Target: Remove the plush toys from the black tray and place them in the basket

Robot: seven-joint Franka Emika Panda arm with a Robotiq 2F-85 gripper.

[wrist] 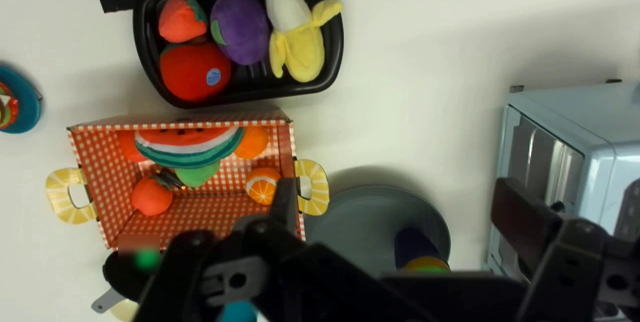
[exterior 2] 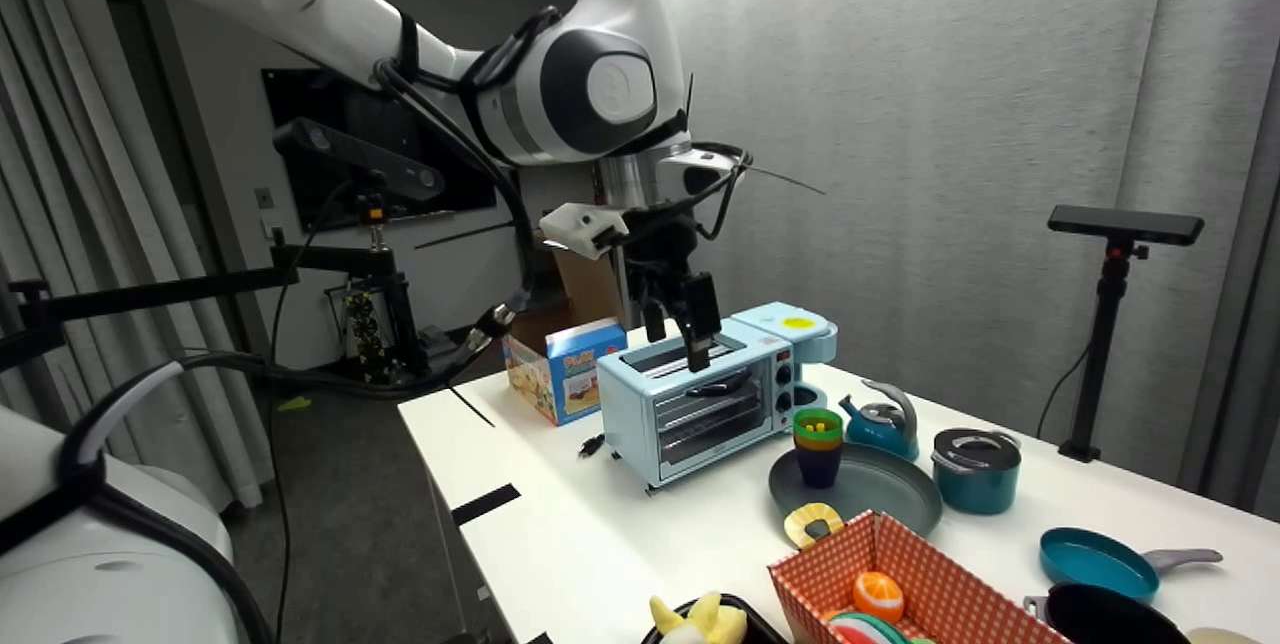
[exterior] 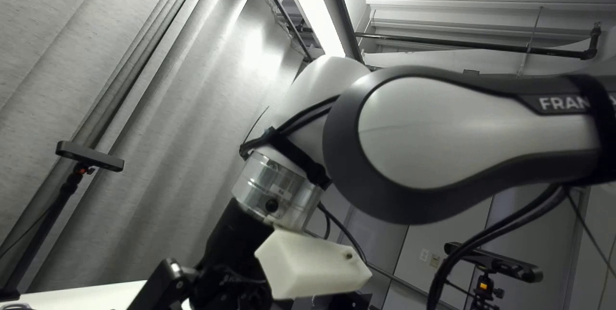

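Observation:
The black tray [wrist: 253,73] shows in the wrist view. In it lie a strawberry plush [wrist: 180,18], a red tomato-like plush [wrist: 192,73], a purple plush [wrist: 240,27] and a peeled banana plush [wrist: 300,42]. The red checked basket [wrist: 200,214] stands beside the tray. It holds a watermelon slice [wrist: 190,148], an orange [wrist: 262,187] and several other plush fruits. In an exterior view the tray [exterior 2: 757,626] and basket [exterior 2: 835,574] are cut off at the bottom. My gripper [wrist: 400,212] is open and empty; in that exterior view the gripper [exterior 2: 677,339] hangs in front of and above the blue oven.
The light-blue toaster oven [exterior 2: 690,414] stands near the gripper. A grey plate [exterior 2: 895,494] with stacked cups [exterior 2: 818,454] lies beside the basket. A kettle [exterior 2: 882,424], a pot [exterior 2: 976,474], a blue pan [exterior 2: 1095,564] and a cardboard box [exterior 2: 565,374] are also on the table.

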